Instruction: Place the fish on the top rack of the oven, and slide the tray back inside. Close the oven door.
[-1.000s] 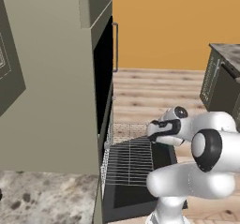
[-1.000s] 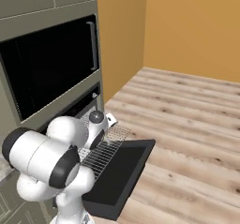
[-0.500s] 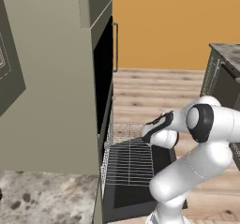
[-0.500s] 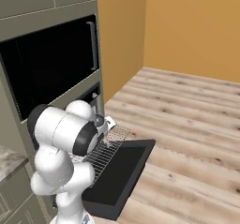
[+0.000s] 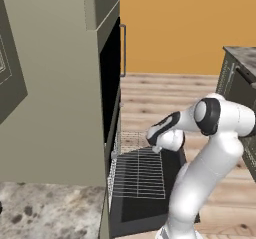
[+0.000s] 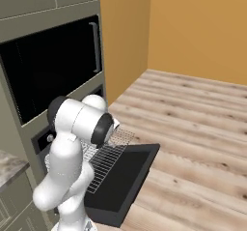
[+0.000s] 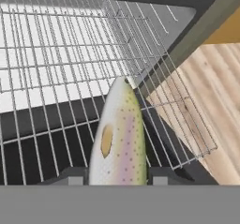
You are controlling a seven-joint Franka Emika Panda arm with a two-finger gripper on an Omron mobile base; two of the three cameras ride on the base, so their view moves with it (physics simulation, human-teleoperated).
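The fish (image 7: 117, 138), pale silver with pink and yellow tints and small spots, hangs nose-out between the gripper's fingertips (image 7: 75, 176). My gripper (image 7: 115, 176) is shut on it, just above the far corner of the top rack (image 7: 56, 54). This rack (image 5: 140, 173) is a silver wire grid pulled out over the oven door (image 5: 145, 208), which lies open and flat. In the left base view the gripper (image 5: 159, 144) hovers over the rack's far right corner. The rack (image 6: 103, 160) and the dark door (image 6: 120, 181) also appear from the right, partly behind my arm.
The dark oven cavity (image 5: 111, 93) opens on the left in a tall olive-grey cabinet. A speckled stone counter (image 5: 50, 213) sits at the lower left. A dark cabinet (image 5: 237, 83) stands at the right. Wooden floor (image 6: 193, 119) lies open beyond the door.
My hand has moved left and slightly down with the fish, closer over the rack's corner. The elbow has swung up and to the right. The rack and door have not moved.
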